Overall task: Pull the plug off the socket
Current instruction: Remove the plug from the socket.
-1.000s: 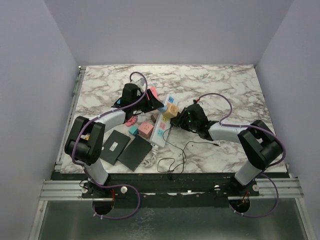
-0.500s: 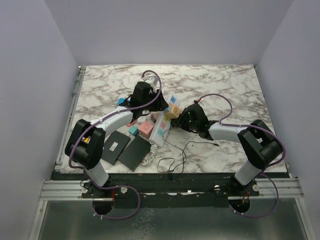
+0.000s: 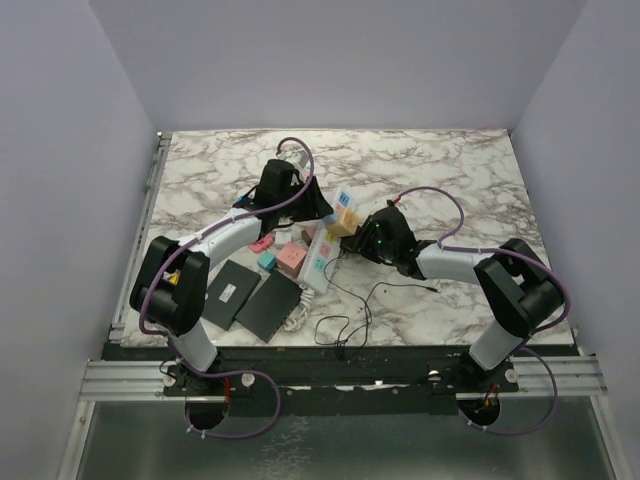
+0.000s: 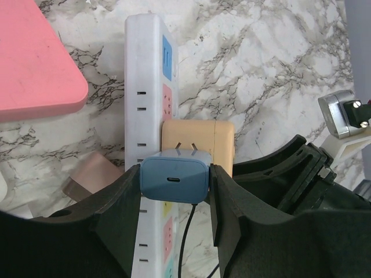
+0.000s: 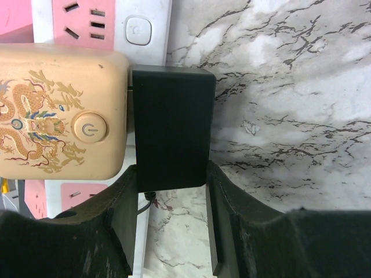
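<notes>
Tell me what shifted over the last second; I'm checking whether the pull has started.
The left gripper turned slightly but stayed over the far end of the power strip. It is shut on the blue charger, whose prongs show. The right gripper, shut on the black adapter, and the power strip stayed put.

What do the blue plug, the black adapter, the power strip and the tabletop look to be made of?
The blue plug: matte moulded plastic, soft sheen, with metal prongs. The black adapter: matte plastic, no glare. The power strip: smooth white plastic, slightly glossy. The tabletop: marble-patterned with grey veining; real stone or printed laminate cannot be told.
</notes>
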`<action>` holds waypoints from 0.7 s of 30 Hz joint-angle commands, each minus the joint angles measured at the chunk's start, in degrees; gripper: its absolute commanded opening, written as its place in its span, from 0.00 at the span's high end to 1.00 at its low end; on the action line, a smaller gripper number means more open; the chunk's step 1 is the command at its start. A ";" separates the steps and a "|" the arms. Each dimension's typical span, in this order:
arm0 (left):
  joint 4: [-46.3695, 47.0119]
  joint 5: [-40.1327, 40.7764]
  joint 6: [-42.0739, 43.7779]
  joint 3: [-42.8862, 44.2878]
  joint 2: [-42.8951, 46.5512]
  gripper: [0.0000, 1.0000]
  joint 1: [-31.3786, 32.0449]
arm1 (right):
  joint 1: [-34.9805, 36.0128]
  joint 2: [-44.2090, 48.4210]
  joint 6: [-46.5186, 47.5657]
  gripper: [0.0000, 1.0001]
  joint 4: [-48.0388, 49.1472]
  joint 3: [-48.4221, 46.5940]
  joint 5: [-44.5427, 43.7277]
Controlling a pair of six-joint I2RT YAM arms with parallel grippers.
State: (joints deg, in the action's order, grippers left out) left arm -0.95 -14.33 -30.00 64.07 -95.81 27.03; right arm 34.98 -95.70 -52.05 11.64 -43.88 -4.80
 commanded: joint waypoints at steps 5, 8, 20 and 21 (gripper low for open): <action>4.26 -8.51 -4.80 -3.26 -2.03 1.00 -7.30 | -0.97 -2.62 1.32 1.00 -9.44 1.95 -3.97; 8.61 -13.05 -8.63 -5.17 -3.37 1.00 -9.20 | -0.97 -2.73 1.34 1.00 -9.36 1.80 -3.82; 10.50 -12.75 -9.09 -6.41 -3.17 1.00 -10.77 | -0.98 -2.85 1.43 1.00 -9.51 1.85 -4.01; 10.35 -12.26 -8.66 -6.48 -2.89 1.00 -10.77 | -1.04 -2.85 1.43 1.00 -9.53 1.85 -4.18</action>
State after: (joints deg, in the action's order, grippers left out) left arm 9.56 -29.93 -40.21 58.83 -98.70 18.81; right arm 35.09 -95.90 -51.33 12.73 -44.01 -4.58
